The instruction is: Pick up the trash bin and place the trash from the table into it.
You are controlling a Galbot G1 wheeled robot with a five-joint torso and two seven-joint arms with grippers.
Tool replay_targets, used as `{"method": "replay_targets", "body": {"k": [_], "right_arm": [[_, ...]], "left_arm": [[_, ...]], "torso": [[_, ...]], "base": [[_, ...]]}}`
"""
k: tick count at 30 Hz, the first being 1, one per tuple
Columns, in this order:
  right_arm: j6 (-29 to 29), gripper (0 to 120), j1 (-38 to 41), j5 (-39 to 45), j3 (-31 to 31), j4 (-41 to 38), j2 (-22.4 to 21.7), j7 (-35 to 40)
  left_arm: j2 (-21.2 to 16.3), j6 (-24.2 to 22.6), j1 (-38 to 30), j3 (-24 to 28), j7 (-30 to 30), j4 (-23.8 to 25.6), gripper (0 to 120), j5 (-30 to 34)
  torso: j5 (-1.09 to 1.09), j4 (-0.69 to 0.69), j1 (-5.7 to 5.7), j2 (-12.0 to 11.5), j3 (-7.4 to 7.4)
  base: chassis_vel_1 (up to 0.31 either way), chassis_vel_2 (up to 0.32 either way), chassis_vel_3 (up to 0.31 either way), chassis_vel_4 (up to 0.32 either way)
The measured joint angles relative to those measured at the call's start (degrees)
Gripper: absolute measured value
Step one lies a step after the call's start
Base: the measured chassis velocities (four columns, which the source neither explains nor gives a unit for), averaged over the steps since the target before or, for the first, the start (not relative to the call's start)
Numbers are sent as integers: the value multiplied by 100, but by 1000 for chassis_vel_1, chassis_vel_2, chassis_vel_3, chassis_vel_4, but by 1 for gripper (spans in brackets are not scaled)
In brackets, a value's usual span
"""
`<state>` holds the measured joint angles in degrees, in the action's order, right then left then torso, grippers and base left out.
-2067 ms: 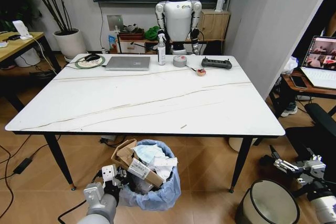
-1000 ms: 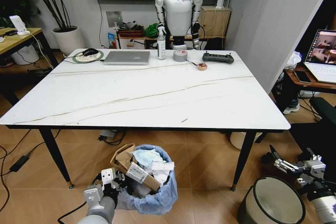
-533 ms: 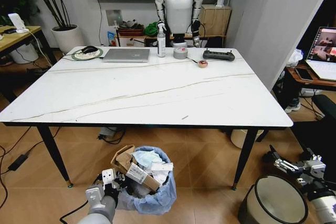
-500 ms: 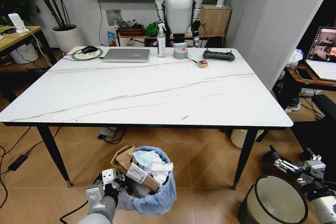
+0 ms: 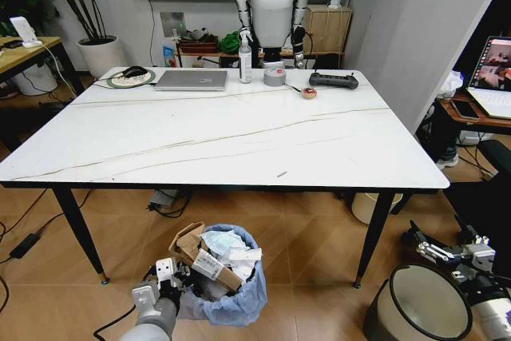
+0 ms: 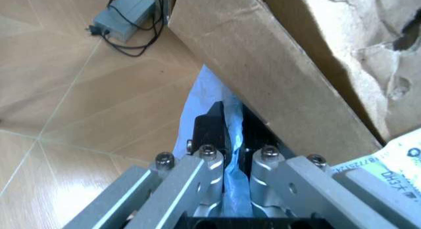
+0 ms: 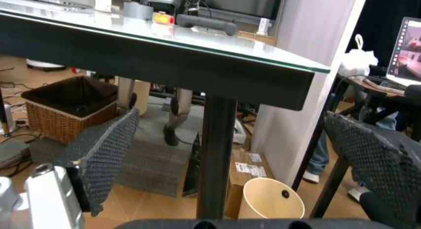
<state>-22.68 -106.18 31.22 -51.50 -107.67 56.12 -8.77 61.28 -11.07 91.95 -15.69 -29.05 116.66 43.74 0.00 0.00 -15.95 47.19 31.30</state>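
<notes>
While left gripper (image 5: 172, 275) pinches bag-lined rim of bin (image 5: 226, 277), fingers (image 6: 212, 166) clamped tight on blue plastic, bin stands on floor below front edge of table (image 5: 239, 137), stuffed with trash (image 5: 215, 253). Keep bin level; cardboard box (image 6: 283, 76) overhangs rim, may tip. Right gripper (image 5: 437, 251) low at right, spread wide, empty.

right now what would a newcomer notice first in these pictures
The big marble-look table takes the middle of the head view. On the floor before its near edge sits the trash bin, its blue bag stuffed with papers and a torn cardboard box. The left tool is shut on the bag's rim; the right tool hangs open over a beige round bin.
</notes>
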Motion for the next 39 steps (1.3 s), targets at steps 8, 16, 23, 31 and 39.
{"method": "replay_targets", "body": {"k": [8, 16, 23, 31, 39], "right_arm": [[0, 100, 0, 0, 0, 0, 0, 0], [0, 100, 0, 0, 0, 0, 0, 0], [0, 100, 0, 0, 0, 0, 0, 0], [0, 100, 0, 0, 0, 0, 0, 0], [0, 100, 0, 0, 0, 0, 0, 0]], "left_arm": [[18, 69, -47, -7, 110, -138, 0, 49], [43, 149, -94, -20, 212, -362, 0, -14], [50, 188, -128, -13, 256, -429, 0, -77], [66, 239, -119, -38, 300, -508, 0, -131], [110, 455, -120, -90, 462, -919, 0, -264]], "torso": [[0, 0, 76, -173, -99], [0, 0, 149, -349, -203], [0, 0, 206, -493, -289], [0, 0, 277, -667, -391], [-1, 0, 349, -840, -492]], "base": [[0, 0, 0, 0], [0, 0, 0, 0], [0, 0, 0, 0], [0, 0, 0, 0], [0, 0, 0, 0]]}}
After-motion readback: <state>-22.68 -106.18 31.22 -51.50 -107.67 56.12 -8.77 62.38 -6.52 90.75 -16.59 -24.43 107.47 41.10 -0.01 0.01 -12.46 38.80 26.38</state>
